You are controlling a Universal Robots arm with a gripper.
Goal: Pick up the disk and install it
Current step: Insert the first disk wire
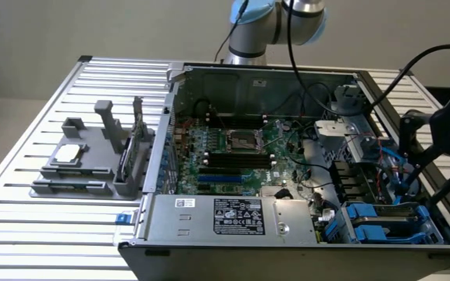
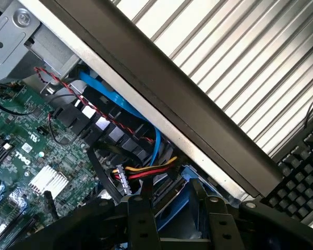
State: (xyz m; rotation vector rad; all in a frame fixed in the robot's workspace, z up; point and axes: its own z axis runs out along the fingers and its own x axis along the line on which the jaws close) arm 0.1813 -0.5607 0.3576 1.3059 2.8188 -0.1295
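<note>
The silver-grey metal disk in its bright blue plastic carrier [image 1: 388, 225] is seemingly being seated in a corner of the dark computer case [image 1: 287, 263], beneath the black end effector [image 2: 175, 203] (grip cannot be told); it should be kept square.

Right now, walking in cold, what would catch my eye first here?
The opened computer case in the middle of a slatted metal table, its green motherboard bare. The robot's black gripper hangs over bright blue plastic brackets in the case's corner at the exterior view's lower right.

One computer case [image 1: 233, 88] (open), one power-supply box [image 1: 233, 218], one grey holder [image 1: 92, 174]
</note>
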